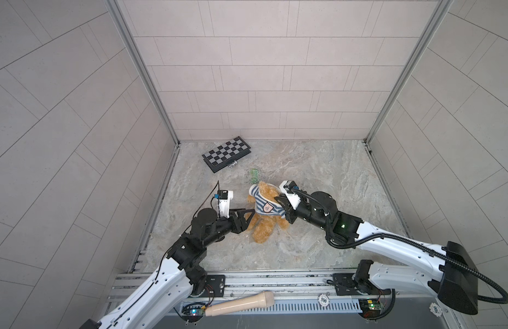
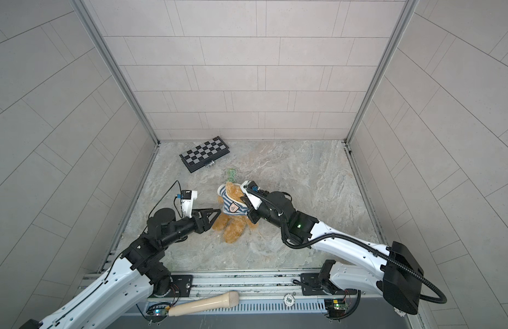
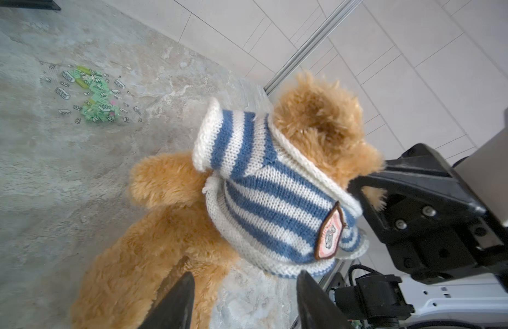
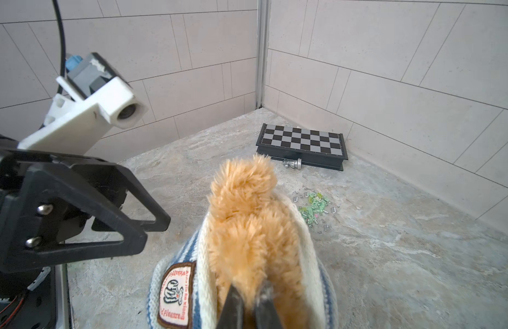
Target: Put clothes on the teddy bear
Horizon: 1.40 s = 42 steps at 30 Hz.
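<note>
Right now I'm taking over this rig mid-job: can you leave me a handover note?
Left gripper: open, empty, beside the teddy bear's hip.
Right gripper: shut on fur at the bear's head, by the collar.
Bear lies on its back on the table.
Done: striped sweater over the head, bunched on the chest.
To do: the sleeve facing the left gripper is empty, that arm outside it; far arm hidden; pull hem down.

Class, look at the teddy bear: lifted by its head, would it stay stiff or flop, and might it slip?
Probably floppy: the teddy bear sprawls with splayed plush limbs, which should dangle. Likely light for its size, being fluffy plush. It may slip: the right gripper seems to pinch mostly fur at its head.
</note>
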Motion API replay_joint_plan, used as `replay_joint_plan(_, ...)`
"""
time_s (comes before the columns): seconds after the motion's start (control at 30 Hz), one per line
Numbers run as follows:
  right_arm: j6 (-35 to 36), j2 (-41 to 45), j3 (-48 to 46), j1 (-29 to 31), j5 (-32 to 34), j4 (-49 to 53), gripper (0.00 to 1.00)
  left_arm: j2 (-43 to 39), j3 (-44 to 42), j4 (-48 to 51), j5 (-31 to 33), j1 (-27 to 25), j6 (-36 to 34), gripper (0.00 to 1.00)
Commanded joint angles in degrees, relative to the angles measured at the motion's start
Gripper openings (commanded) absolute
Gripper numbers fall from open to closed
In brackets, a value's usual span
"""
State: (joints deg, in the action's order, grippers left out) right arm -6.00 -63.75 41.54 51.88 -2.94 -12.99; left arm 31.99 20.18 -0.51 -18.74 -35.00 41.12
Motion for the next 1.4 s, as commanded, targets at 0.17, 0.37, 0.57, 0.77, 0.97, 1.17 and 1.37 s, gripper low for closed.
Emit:
replay_joint_plan(0.17,-2.43,-0.99,-0.23,1.82,3.86,-6.93,0.0,7.6,-0.05,-15.85,6.58,-10.32,7.9,0.53)
replay_joint_plan(0.37,-2.61,0.06,-1.41,2.61,5.0,-7.35,0.0,11.71,0.84,-20.67,6.94,-11.92,8.53,0.48)
replay_joint_plan(0.57,-1.89,0.65,-1.81,2.79,5.49,-7.22,0.0,12.09,1.86,-20.15,7.79,-12.0,9.06,0.44)
replay_joint_plan(0.77,-1.84,0.63,-2.23,2.88,5.49,-7.68,0.0,10.46,2.74,-14.78,10.39,-11.96,8.51,0.55)
replay_joint_plan(0.97,-1.73,0.65,-2.3,2.88,5.75,-7.92,0.0,11.22,3.37,-12.76,11.85,-12.01,8.09,0.32)
replay_joint_plan(1.17,-2.04,1.33,-2.08,2.88,6.64,-7.08,0.0,12.18,2.53,-12.48,10.98,-11.97,8.13,0.07)
replay_joint_plan(1.37,-2.93,0.98,-1.23,2.88,8.34,-4.93,0.0,13.73,1.95,0.63,12.9,-11.27,0.1,0.0)
